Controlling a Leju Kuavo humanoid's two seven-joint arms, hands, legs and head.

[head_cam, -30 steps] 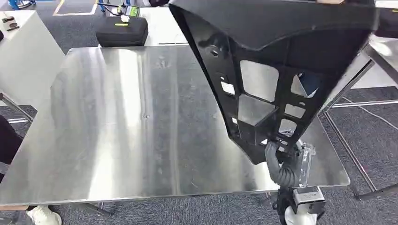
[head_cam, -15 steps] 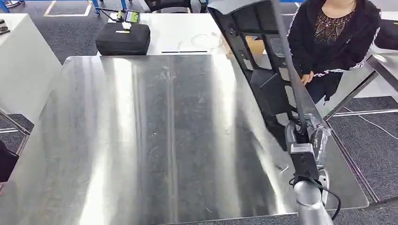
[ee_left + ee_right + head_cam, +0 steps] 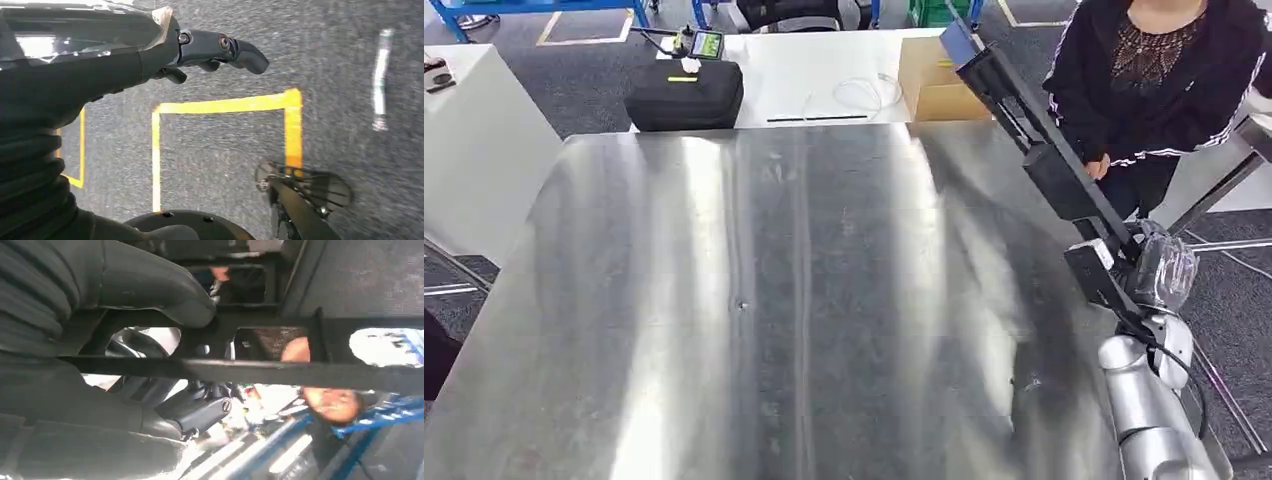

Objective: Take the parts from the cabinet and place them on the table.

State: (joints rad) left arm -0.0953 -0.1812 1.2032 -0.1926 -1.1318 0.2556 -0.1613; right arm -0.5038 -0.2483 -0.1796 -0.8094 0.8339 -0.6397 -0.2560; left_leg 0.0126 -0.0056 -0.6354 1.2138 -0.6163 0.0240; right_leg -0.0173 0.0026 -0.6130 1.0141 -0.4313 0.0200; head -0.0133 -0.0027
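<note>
Head view: right hand [image 3: 1159,275] grips black part [image 3: 1049,165] (edge-on) above table [image 3: 774,300]; left hand [image 3: 210,50] empty

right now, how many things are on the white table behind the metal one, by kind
black case: 1
cardboard box: 1
coiled white cable: 1
small green-screen device: 1
total: 4
</note>
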